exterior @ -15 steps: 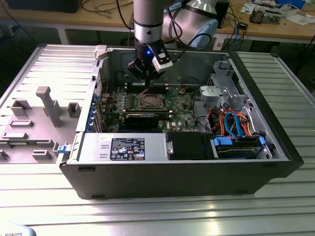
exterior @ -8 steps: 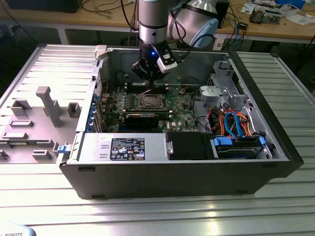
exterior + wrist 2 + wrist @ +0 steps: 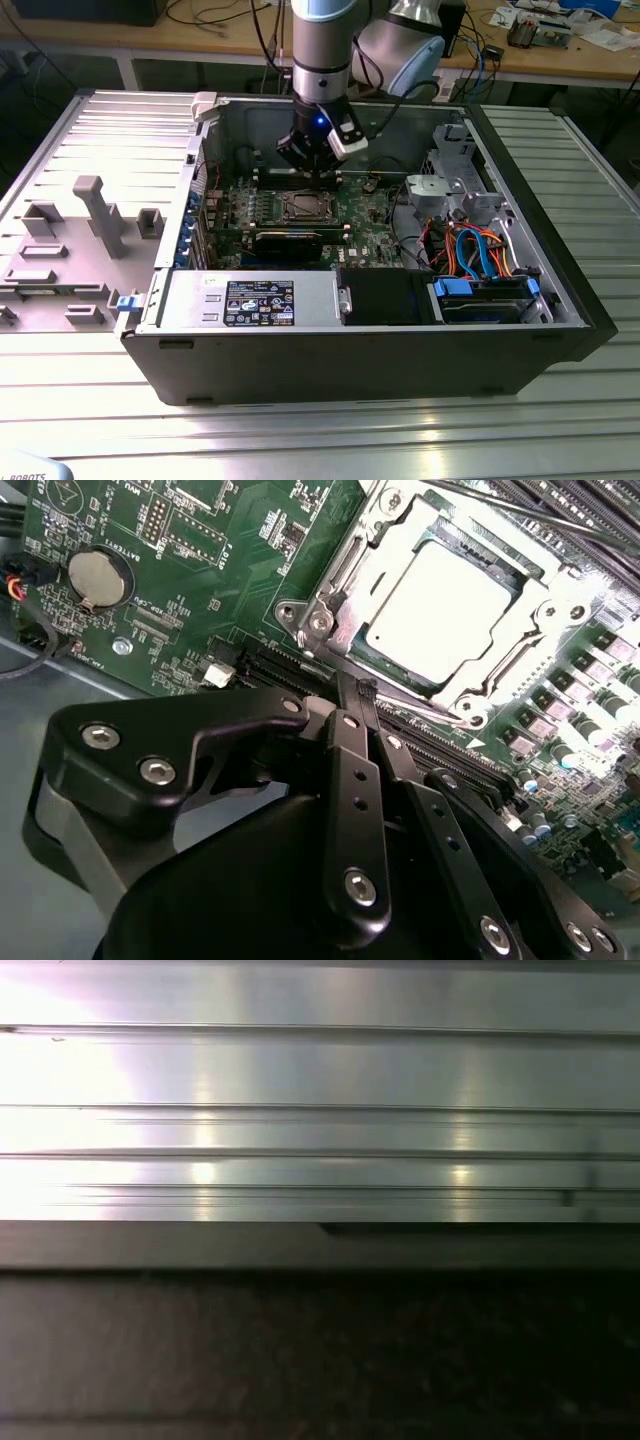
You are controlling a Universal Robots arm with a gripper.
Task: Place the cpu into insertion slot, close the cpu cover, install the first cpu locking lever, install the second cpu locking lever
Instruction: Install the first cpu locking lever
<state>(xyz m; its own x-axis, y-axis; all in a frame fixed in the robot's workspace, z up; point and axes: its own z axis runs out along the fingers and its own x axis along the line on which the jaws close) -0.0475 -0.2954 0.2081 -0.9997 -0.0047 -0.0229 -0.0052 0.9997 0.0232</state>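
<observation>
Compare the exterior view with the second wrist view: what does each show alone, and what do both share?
Exterior view alone: the open computer case, orange and blue cables and the grooved metal table. Second wrist view alone: a round coin battery and the cpu lying under the closed cpu cover. Both: the tool beside the insertion slot, and the green board.

power supply (image 3: 250, 300): dark sticker (image 3: 259, 301) with white print and marks, plus small white sticker (image 3: 212, 283), both too small to read | motherboard (image 3: 200, 590): white silkscreen lettering by coin cell (image 3: 100, 577) and connectors, not legible | cpu (image 3: 440, 605) top: glare-bright, any marking unreadable | white object (image 3: 25, 470) at the exterior view's lower left corner: cut-off lettering
</observation>
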